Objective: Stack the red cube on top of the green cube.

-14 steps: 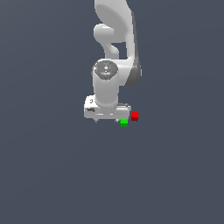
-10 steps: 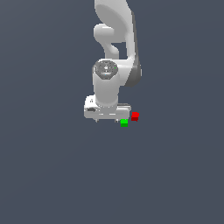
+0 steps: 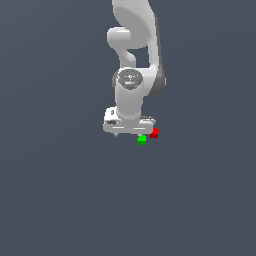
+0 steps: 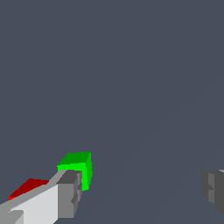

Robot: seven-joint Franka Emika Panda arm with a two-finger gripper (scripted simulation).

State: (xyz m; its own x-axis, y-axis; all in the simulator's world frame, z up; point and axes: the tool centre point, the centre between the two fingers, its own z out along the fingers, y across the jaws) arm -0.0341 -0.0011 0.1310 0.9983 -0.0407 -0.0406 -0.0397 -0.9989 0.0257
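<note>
The green cube and the red cube sit on the grey floor, close together but apart. The red one lies a little further toward the exterior view's right. My white gripper hangs low just beside them, toward the exterior view's left. In the wrist view the gripper is open with nothing between its fingers. One finger stands right in front of the green cube and hides part of it. The red cube shows partly behind that finger's white body. The other finger is far off to the side.
A plain dark grey floor surrounds the cubes. The white arm rises above the gripper.
The arm and gripper have shifted slightly toward the exterior view's right, closer to the cubes. Neither cube has moved.
</note>
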